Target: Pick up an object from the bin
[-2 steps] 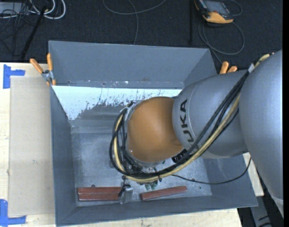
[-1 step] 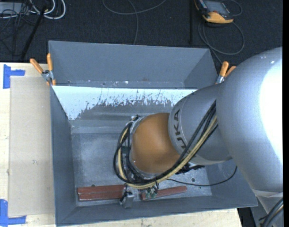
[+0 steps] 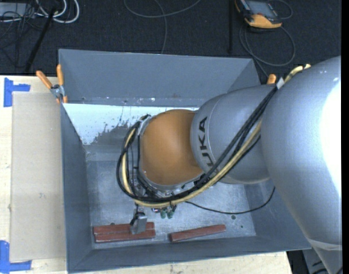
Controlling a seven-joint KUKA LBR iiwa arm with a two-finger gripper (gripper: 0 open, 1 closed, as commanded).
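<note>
Two reddish-brown flat bars lie end to end along the bin's near wall. The left bar [image 3: 114,233] lies level, and the right bar [image 3: 197,232] rises slightly toward its right end. My gripper [image 3: 141,225] hangs below the orange wrist cover and comes down on the right end of the left bar, its grey tip overlapping the bar's top edge. Nothing is seen lifted off the floor.
The arm and its orange cover with looped cables hang over the middle and back of the bin and hide the floor beneath them. Bare grey floor shows to the left of the gripper and at the right front corner.
</note>
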